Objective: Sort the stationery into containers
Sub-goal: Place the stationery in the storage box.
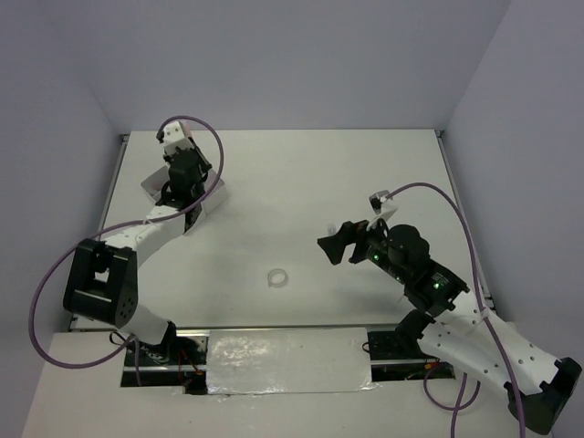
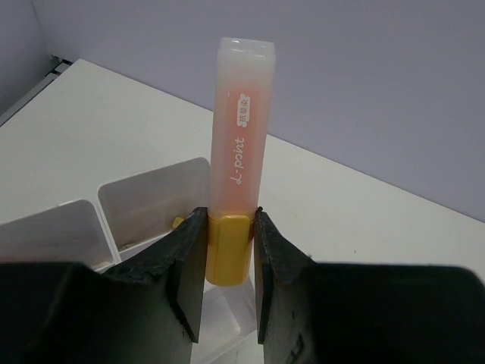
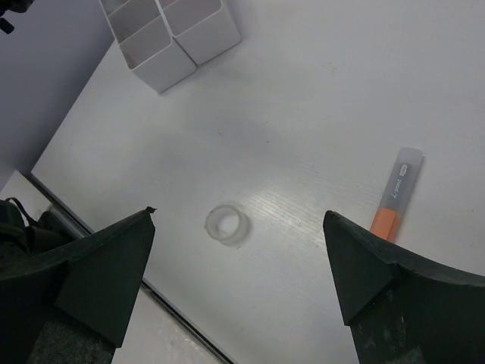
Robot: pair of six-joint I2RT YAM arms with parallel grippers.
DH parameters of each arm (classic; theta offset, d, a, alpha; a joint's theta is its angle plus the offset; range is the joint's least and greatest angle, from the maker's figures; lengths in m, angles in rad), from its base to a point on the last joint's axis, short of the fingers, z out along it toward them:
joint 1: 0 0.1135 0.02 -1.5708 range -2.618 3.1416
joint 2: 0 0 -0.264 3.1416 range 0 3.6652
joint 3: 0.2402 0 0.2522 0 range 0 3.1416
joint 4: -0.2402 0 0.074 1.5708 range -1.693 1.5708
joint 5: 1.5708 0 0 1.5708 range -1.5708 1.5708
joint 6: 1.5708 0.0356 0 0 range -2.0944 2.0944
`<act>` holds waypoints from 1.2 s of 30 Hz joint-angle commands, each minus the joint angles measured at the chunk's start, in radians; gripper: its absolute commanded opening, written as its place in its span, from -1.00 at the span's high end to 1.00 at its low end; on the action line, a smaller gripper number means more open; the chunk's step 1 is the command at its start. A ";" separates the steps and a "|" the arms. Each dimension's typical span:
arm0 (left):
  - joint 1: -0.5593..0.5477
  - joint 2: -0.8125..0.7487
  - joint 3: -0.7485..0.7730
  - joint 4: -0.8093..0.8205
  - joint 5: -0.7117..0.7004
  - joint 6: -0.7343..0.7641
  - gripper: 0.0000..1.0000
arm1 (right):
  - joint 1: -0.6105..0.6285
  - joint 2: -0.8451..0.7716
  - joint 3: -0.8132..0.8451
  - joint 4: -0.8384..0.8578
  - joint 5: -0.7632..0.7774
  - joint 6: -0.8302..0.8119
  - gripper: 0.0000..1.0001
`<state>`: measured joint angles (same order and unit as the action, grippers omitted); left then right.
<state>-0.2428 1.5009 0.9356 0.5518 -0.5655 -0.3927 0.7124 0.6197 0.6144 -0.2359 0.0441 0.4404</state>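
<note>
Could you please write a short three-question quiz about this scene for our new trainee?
1. True or false: the right gripper is shut on the tape ring.
2. What does the left gripper hold? A) eraser B) yellow-based marker C) blue pen
3. How many loose items lie on the table in the right wrist view?
Key: 1 false, it is open. 2 B. 3 two: tape ring and orange-ended marker.

White table (image 1: 301,182), lilac walls (image 1: 274,55), glossy sheet (image 1: 287,360) at near edge.
</note>
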 commanded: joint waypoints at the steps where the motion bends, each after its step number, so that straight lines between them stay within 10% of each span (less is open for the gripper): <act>1: 0.022 0.031 -0.024 0.235 -0.008 0.005 0.89 | -0.004 0.020 -0.007 0.056 -0.026 -0.037 -0.99; 36: 0.086 0.231 -0.138 0.367 -0.039 -0.132 0.58 | -0.005 0.092 -0.012 0.118 -0.096 -0.085 -0.99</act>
<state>-0.1638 1.7462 0.7994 0.8391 -0.5789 -0.5034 0.7124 0.7231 0.6121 -0.1650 -0.0422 0.3725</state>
